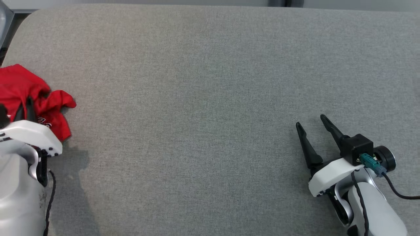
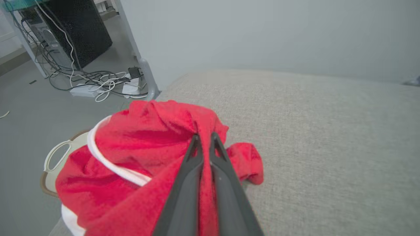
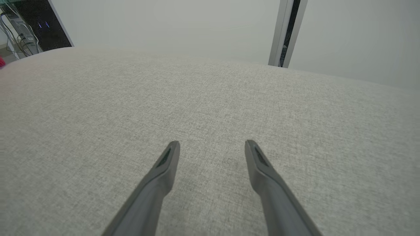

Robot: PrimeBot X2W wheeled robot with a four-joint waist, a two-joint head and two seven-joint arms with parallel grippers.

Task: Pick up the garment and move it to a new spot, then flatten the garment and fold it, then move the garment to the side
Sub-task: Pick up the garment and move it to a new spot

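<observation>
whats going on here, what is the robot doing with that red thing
The robot's left pincer is shut on a fold of the crumpled red garment, which sits at the left edge of the grey padded surface. The right pincer is open over bare fabric on the right, holding nothing. The garment is not yet moved, flattened or folded.

**Grey Surface, Cluttered Floor Beyond**

A broad surface (image 1: 210, 82) covered in grey woven fabric, its far corners rounded, stretches toward a plain pale wall (image 2: 279, 32). Off one corner, a cream basket (image 2: 76, 143) with a slotted handle stands on the grey floor (image 2: 26, 118), close against the edge. Farther back, tangled black and white cables (image 2: 98, 80) and a white power strip (image 2: 82, 91) lie beside a black cabinet (image 2: 82, 32) and a pale post (image 2: 146, 73). A dark vertical gap (image 3: 288, 32) splits the wall panels.
</observation>
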